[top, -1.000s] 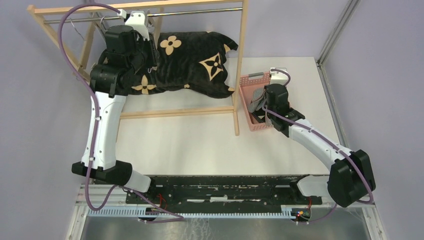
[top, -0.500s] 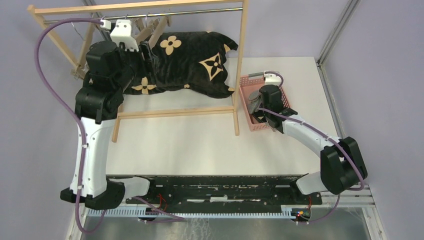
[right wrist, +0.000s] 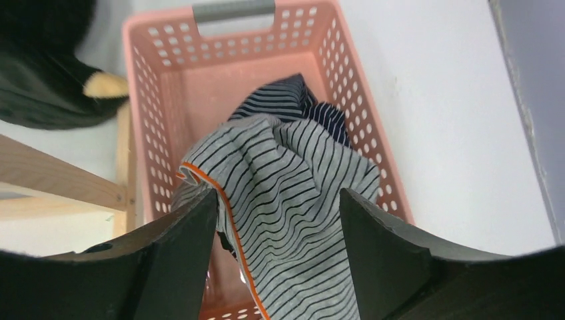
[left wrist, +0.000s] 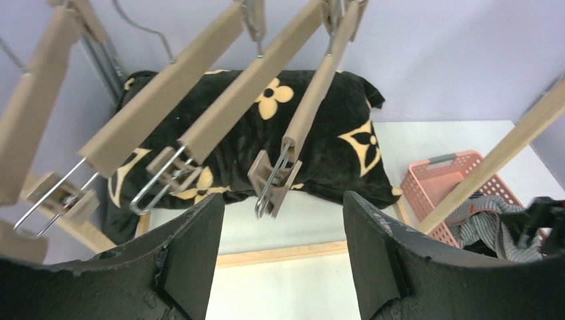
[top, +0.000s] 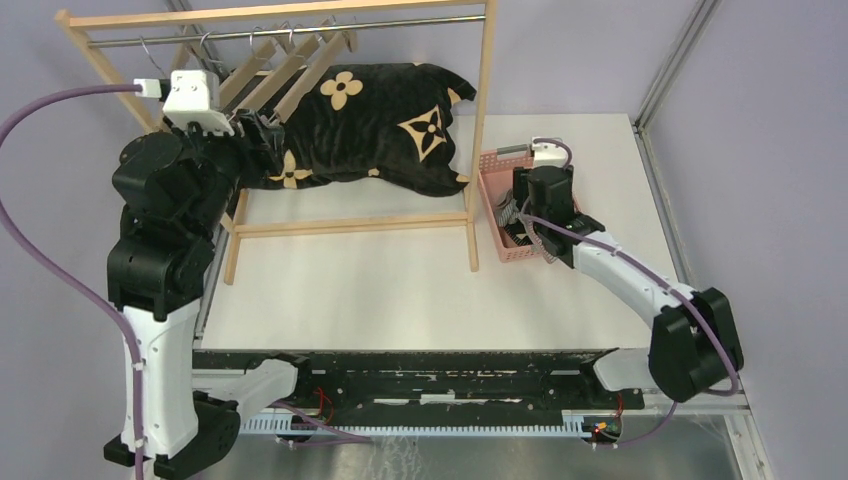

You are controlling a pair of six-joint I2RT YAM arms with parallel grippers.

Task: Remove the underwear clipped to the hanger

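Note:
Grey striped underwear (right wrist: 300, 180) with an orange edge lies heaped in the pink basket (right wrist: 160, 40), on top of a navy striped piece (right wrist: 286, 97). My right gripper (right wrist: 278, 200) hangs open just above it, a finger on each side of the grey cloth without pinching it. Above the table, that gripper (top: 515, 215) is over the basket (top: 495, 160). My left gripper (left wrist: 283, 207) is open below the wooden hangers (left wrist: 320, 87). The nearest metal clip (left wrist: 273, 180) dangles with nothing in it. From overhead, the left gripper (top: 262, 135) is within the left half of the rack.
A big black cushion (top: 380, 120) with tan flowers lies under the wooden rack (top: 480, 150). The rack's floor bar (top: 350, 225) crosses the table, and its right post stands close to the basket. A rack foot (right wrist: 53, 177) sits left of the basket.
My right gripper has opened, and the grey striped underwear now rests loose in the basket. My left arm has swung back and left from the rail, its jaws opening.

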